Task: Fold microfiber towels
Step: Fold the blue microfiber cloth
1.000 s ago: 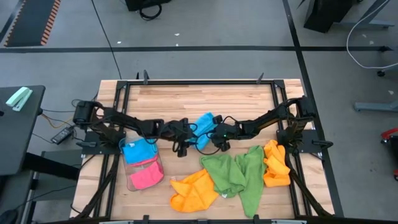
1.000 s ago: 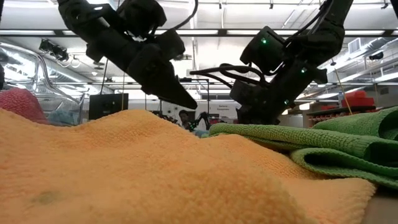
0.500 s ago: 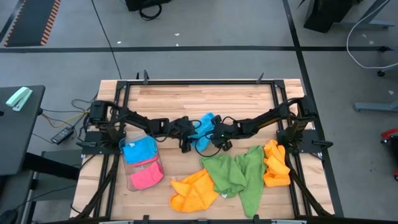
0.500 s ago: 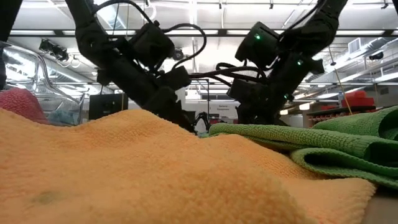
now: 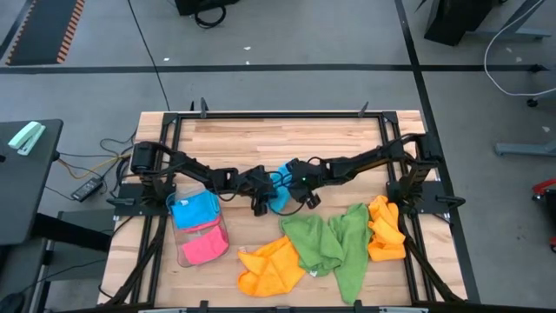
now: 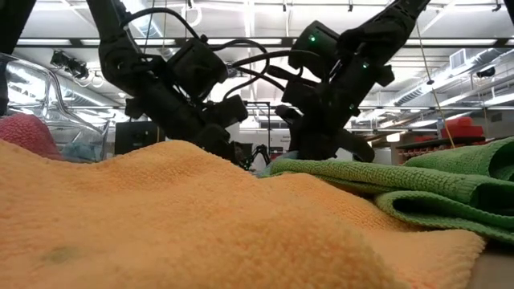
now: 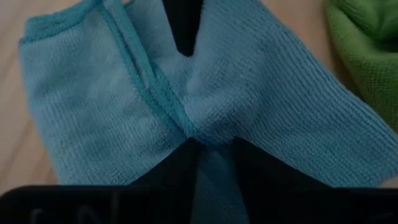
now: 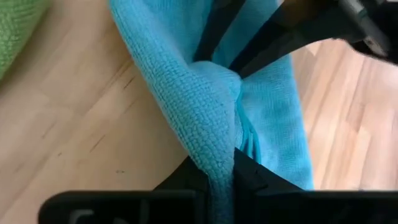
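A sky-blue microfiber towel [image 5: 280,181] lies bunched at the table's middle, between my two grippers. My left gripper [image 5: 268,196] comes at it from the left and is closing on it. My right gripper [image 5: 292,186] comes from the right and is shut on it. In the left wrist view the towel [image 7: 273,112] spreads on the wood, with the right arm's fingers beyond it. In the low view an orange towel [image 6: 161,225] hides the left fingertips and a green towel the right ones. My left gripper is closing on a gathered pleat of the blue towel [image 7: 200,132] between its two fingers, where a hemmed edge runs in. The fingers slant down from the table's left. The cloth around them lies on the table. My right gripper pinches a bunched fold of the blue towel [image 8: 217,146] between its two fingers, slanting down from the table's right. The fold is raised off the wood into a ridge [image 8: 186,81] that runs to the left arm's fingers [image 8: 214,28]. The rest of the towel lies on the table.
A clear plastic tray [image 5: 184,252] at the near left holds a blue and a pink towel. An orange towel [image 5: 271,265], green towels [image 5: 326,243] and another orange towel [image 5: 385,230] lie along the near edge. Bare wood lies toward the far edge.
My left gripper has come down and toward the right onto the blue towel. My right gripper has risen, turned and gone a little toward the left, pulling its fold up. The towel is now bunched smaller between the two.
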Controlling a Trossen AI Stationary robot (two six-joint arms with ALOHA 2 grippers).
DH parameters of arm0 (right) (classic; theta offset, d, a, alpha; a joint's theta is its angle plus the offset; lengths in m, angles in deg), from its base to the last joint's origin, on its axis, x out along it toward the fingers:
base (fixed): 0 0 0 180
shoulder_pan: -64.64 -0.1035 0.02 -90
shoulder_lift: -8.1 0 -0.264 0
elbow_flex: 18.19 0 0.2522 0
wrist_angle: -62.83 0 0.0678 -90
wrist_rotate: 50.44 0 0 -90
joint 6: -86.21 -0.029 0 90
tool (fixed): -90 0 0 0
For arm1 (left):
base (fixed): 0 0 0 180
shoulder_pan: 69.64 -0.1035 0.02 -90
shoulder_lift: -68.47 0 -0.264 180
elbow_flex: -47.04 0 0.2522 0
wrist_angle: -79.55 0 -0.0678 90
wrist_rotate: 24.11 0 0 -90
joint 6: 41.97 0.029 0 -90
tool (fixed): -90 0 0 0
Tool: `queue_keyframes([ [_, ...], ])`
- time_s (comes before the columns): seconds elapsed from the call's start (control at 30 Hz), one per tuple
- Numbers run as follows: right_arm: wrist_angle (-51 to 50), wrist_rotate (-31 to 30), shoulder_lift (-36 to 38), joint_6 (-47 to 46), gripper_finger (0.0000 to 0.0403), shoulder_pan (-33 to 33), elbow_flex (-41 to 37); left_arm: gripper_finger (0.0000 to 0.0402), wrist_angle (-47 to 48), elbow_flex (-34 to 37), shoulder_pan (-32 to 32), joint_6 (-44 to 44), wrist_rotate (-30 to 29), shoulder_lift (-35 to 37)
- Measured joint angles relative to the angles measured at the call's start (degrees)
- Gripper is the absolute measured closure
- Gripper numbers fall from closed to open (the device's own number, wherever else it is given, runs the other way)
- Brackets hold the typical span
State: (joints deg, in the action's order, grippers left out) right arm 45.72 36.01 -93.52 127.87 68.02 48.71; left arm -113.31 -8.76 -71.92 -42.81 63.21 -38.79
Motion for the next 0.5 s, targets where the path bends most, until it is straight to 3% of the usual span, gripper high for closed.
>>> queue_keyframes([
  [0.17,-2.54,3.45,0.0,-1.04,0.0365,1.18,0.02,0.0288,-0.23,-0.07,0.04,0.09,0.39,-0.52],
  [0.5,-10.09,3.68,0.0,-4.13,0.0365,-1.18,0.83,0.029,1.33,0.08,0.31,2.03,2.7,3.45],
])
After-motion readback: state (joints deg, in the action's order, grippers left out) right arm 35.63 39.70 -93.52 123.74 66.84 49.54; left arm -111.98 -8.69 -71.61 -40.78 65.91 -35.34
